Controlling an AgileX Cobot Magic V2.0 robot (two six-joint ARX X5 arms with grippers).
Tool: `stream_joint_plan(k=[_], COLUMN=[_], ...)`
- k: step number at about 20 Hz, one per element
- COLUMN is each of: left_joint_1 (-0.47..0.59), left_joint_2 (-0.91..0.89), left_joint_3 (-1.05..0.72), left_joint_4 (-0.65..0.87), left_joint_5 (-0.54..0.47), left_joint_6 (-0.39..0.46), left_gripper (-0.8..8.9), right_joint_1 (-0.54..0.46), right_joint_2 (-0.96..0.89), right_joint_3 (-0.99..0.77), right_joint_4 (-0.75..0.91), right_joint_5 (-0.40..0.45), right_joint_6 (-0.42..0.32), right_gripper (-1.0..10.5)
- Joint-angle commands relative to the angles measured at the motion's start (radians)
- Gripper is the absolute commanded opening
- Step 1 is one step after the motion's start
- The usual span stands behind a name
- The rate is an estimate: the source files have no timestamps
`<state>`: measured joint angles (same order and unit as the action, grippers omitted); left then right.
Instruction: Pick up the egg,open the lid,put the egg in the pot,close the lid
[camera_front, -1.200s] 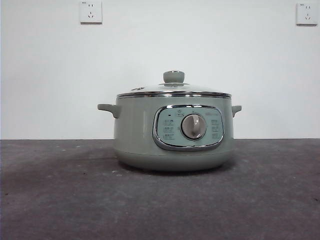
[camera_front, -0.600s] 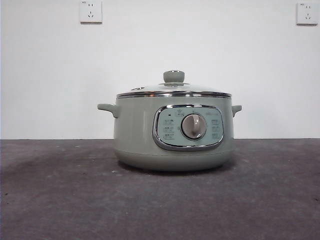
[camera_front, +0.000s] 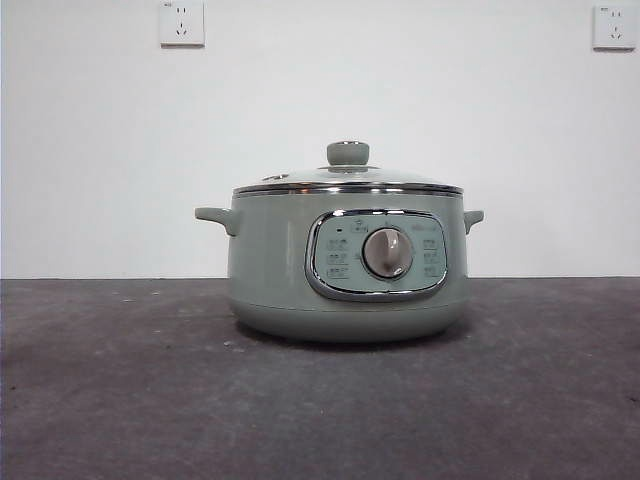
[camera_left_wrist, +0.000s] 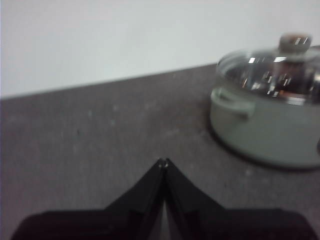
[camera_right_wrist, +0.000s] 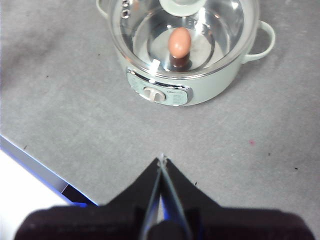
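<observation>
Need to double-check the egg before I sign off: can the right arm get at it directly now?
Probably not. The egg lies inside the pot under the glass lid, which sits closed on the rim. The right pincer is shut, back from the pot; the lid must come off first.

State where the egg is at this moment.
In the right wrist view the egg sits inside the pot, near the middle of its shiny floor, seen through the glass lid that rests closed on top. The front view hides it.

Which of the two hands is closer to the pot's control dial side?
The right hand: its view faces the pot from the dial side. The left hand sees only a side handle, no dial.
</observation>
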<state>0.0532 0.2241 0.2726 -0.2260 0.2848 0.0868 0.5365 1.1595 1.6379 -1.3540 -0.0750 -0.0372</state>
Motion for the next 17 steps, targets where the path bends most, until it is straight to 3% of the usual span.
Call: stream_joint_plan(k=[1, 9, 17], left_joint_1=[0.003, 0.003, 0.003], left_joint_2=[-0.056, -0.223, -0.211], left_joint_3=[-0.09, -0.245, -0.254], left_joint_4=[0.034, 0.03, 0.04], left_joint_5=[-0.039, -0.077, -0.069], left_joint_6=[-0.039, -0.097, -0.113], left_gripper=[-0.03, -0.03, -0.03], right_joint_1=[0.0, 0.0, 0.0], right_joint_2=[0.002, 0.002, 0.003], right_joint_3=[-0.006, -0.006, -0.006], right_joint_4=[-0.023, -0.023, -0.023], right_joint_5=[0.005, 0.005, 0.009], right_joint_6=[0.008, 0.008, 0.008], right_gripper=[0.0, 0.0, 0.0])
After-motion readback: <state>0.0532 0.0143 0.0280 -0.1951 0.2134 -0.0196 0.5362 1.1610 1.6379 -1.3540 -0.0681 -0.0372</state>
